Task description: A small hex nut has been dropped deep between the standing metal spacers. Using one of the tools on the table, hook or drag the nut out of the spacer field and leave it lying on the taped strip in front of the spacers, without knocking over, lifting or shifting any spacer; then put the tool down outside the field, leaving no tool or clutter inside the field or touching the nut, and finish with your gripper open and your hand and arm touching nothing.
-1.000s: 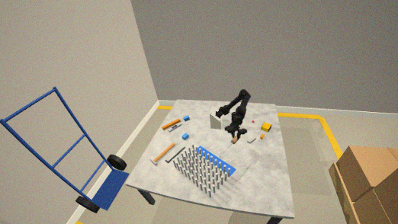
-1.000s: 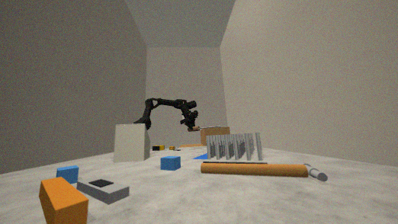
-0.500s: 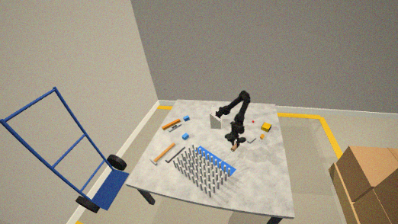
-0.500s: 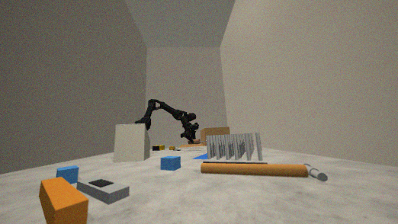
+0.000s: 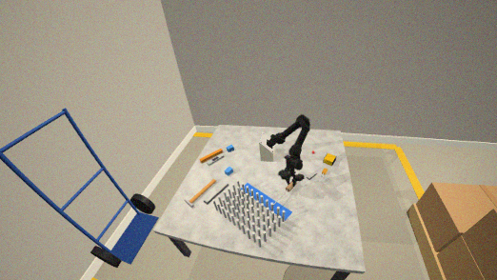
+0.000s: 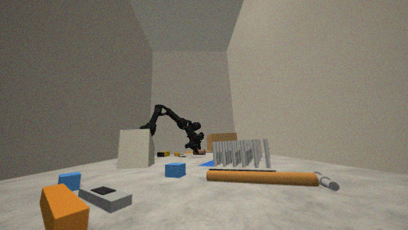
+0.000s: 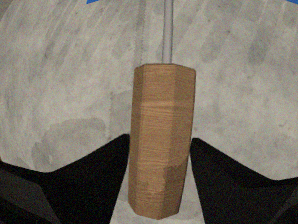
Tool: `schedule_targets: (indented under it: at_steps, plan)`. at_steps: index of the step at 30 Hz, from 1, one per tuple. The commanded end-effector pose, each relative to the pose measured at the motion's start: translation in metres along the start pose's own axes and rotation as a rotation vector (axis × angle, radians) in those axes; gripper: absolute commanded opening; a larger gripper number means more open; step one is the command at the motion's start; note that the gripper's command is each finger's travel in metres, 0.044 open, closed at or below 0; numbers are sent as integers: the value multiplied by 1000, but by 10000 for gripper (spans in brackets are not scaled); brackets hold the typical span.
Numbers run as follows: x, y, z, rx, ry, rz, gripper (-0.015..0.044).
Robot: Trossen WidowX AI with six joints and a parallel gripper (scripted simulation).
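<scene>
My gripper is shut on the wooden handle of a tool, low over the table. The tool's thin grey shaft points away from the hand toward the strip side; its far tip is out of the wrist view. The blue taped strip lies along the near side of the standing spacers, which look upright. A dark thin rod and an orange-handled tool lie beside the field. The hex nut cannot be made out.
A pale upright block stands by the arm's base. Blue blocks, an orange bar and a grey piece lie on one side; a yellow block and a small dark bent piece on the other.
</scene>
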State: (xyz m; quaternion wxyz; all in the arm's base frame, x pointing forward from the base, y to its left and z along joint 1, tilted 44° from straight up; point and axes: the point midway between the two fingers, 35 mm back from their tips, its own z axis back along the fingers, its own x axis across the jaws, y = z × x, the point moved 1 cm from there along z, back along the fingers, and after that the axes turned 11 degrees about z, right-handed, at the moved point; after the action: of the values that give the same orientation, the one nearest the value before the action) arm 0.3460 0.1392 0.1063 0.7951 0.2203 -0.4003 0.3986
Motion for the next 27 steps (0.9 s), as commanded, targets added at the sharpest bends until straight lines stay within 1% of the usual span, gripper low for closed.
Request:
schedule_targets:
  at_steps: [1, 27]
  plan:
    - [-2, -3, -2, -5, 5, -8, 0]
    - [-3, -19, -7, -4, 3, -1, 0]
